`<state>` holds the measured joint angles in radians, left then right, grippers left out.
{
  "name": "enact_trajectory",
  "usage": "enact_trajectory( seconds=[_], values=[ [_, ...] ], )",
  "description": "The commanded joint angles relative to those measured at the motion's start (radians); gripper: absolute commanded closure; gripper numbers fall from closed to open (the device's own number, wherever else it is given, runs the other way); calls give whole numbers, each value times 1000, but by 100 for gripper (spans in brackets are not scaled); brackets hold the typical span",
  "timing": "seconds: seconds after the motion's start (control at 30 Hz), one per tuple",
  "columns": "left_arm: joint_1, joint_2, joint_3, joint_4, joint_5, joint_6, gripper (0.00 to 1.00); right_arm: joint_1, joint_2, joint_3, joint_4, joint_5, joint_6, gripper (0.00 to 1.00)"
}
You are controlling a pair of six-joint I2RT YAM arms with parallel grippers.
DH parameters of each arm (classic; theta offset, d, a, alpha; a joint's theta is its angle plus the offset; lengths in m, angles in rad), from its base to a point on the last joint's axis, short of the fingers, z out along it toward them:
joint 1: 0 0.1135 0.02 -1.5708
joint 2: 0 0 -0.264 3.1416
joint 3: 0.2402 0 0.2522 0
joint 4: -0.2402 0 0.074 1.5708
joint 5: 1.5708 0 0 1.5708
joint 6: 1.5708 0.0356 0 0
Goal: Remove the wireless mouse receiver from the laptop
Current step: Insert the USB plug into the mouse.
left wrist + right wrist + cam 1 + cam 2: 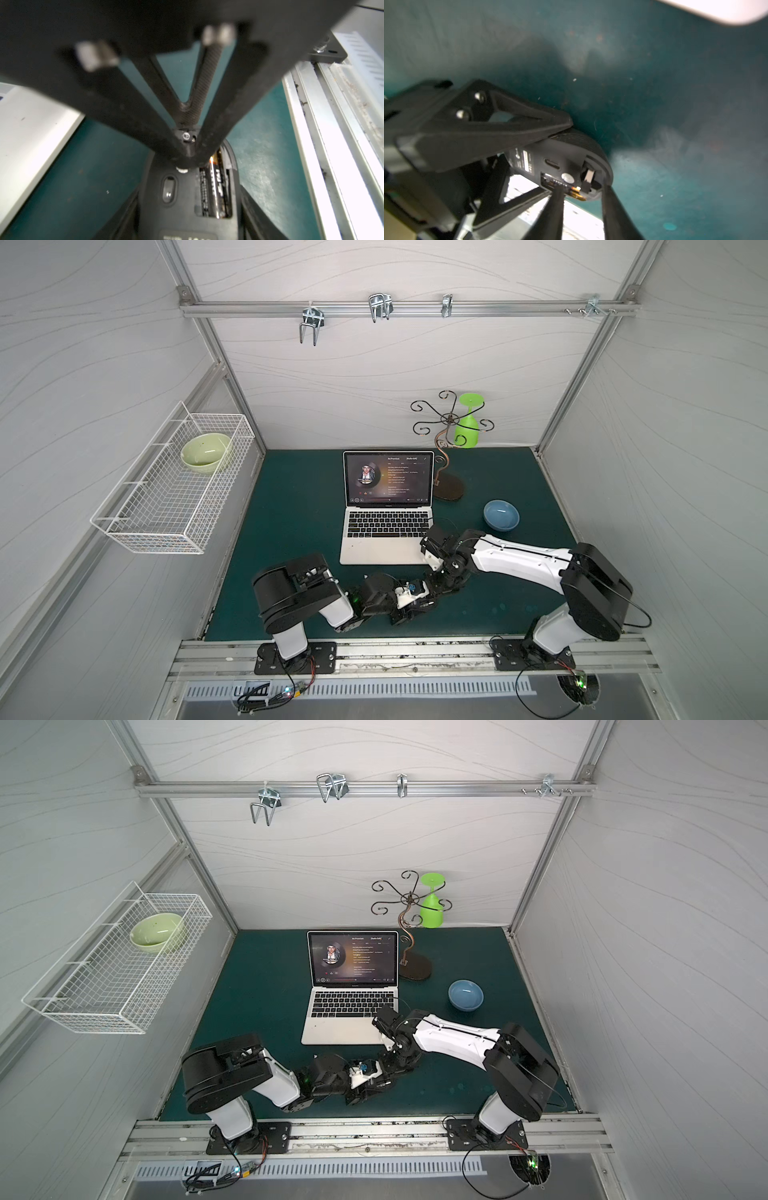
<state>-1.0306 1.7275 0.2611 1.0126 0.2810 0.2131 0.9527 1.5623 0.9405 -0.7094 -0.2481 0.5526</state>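
- left gripper (pixel 190 190) is clamped on the mouse (pixel 178 209), underside exposed, so we get its open bay facing the right gripper (pixel 581 187)
- wireless mouse receiver (pixel 588 176) is out of the laptop (pixel 386 549) and sits in the mouse's end slot; we read this as stowing
- right fingers (pixel 610 207) are parted either side of it, gripping nothing

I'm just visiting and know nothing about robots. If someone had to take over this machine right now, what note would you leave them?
Left gripper: shut on the black mouse, held underside up.
Right gripper: fingers apart, straddling the mouse's end, gripping nothing.
Receiver: the small silver stub appears seated in a slot at that end.
Laptop: open on the green mat, beyond both arms.
Done: receiver looks out of the laptop.
Left: probably back the right arm away and set the mouse down.
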Motion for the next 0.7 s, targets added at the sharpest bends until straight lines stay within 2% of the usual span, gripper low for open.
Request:
enact_trajectory(
  seconds=[0.0,0.17,0.4,0.5,0.67],
  values=[
    [-5,1,3,10,-19,6,100,25,7,-4,41,-37,2,55],
    [-5,0,1,12,-22,5,100,24,-11,-3,50,-42,1,47],
    [-5,1,3,7,-16,6,100,-5,-73,-35,65,-44,-3,47],
    [-5,2,5,6,-16,8,100,-15,-88,-45,72,-52,-6,52],
    [-4,5,7,1,-16,8,100,-7,-63,-36,78,-66,-7,71]
  ],
)
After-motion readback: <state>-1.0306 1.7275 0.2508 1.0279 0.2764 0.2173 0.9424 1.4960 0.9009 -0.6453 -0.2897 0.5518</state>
